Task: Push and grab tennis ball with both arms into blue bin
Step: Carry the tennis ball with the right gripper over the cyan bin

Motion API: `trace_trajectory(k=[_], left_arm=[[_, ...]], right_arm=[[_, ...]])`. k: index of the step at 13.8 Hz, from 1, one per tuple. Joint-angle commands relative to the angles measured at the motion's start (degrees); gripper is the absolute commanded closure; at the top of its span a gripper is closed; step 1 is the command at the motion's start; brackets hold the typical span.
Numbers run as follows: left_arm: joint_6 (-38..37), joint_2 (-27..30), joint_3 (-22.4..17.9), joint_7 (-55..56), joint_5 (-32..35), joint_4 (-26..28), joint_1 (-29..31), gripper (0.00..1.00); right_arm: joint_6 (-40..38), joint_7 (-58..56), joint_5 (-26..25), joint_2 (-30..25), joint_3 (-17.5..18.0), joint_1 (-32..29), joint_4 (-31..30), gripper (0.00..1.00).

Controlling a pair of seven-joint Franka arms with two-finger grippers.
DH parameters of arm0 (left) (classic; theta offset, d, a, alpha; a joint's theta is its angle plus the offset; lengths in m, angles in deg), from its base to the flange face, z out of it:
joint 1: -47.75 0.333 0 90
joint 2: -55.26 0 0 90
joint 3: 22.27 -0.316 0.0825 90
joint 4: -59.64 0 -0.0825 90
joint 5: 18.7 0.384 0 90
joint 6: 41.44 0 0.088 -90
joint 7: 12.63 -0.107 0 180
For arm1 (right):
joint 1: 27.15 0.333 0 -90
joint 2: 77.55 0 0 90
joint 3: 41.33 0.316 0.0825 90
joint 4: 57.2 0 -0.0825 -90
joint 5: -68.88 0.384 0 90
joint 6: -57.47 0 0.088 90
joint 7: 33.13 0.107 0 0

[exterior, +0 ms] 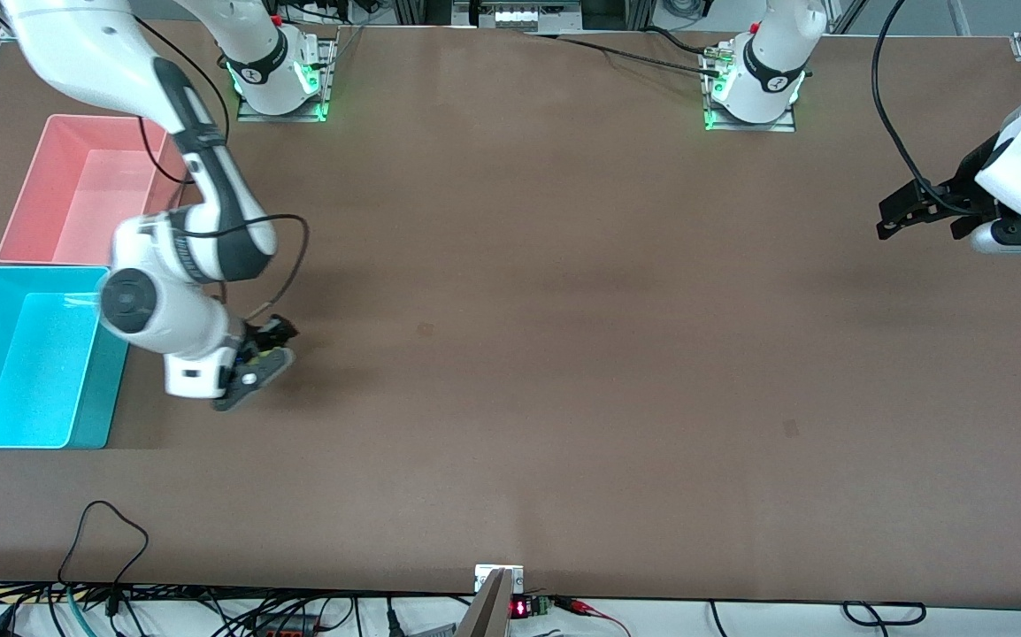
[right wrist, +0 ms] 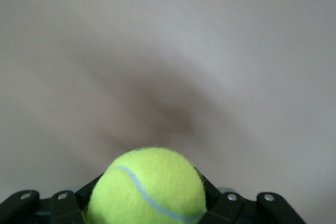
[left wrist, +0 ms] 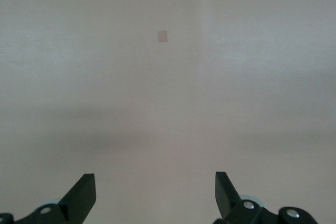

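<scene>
The yellow-green tennis ball sits between the black fingers of my right gripper, which is shut on it. In the front view only a sliver of the tennis ball shows under the hand. That gripper is low over the table, beside the blue bin at the right arm's end. The bin has nothing in it. My left gripper hangs open over the left arm's end of the table, away from the ball. In its own wrist view the left gripper has only bare table between its fingers.
A pink bin stands next to the blue one, farther from the front camera. The right arm's wrist hangs by the side of the bins. A small pale mark lies on the brown tabletop. Cables run along the table's near edge.
</scene>
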Motion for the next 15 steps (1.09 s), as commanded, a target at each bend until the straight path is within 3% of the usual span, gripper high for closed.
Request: trace_trajectory(k=[1, 4, 7, 10, 15], left_arm=[[-1.20, 0.22, 0.19, 0.43, 0.43, -0.88, -0.41, 0.00], [-1.20, 0.22, 0.19, 0.43, 0.52, -0.88, -0.58, 0.00], [-1.29, 0.22, 0.19, 0.43, 0.43, -0.88, -0.58, 0.00], [-1.20, 0.22, 0.19, 0.43, 0.43, -0.88, -0.58, 0.00], [-1.12, 0.58, 0.28, 0.35, 0.43, -0.88, -0.58, 0.00]], right_arm=[[-6.25, -0.97, 0.36, -4.51, 0.17, -6.06, -0.25, 1.00], [-11.79, -1.23, -0.78, -8.72, -1.05, -10.92, -0.25, 1.00], [-10.93, -6.73, -4.12, -9.00, -8.33, -12.50, -0.25, 1.00], [-1.20, -12.82, -5.71, -5.24, -13.09, -15.05, -0.68, 1.00], [8.92, -15.20, -5.36, 3.11, -13.46, -20.32, -0.95, 1.00]])
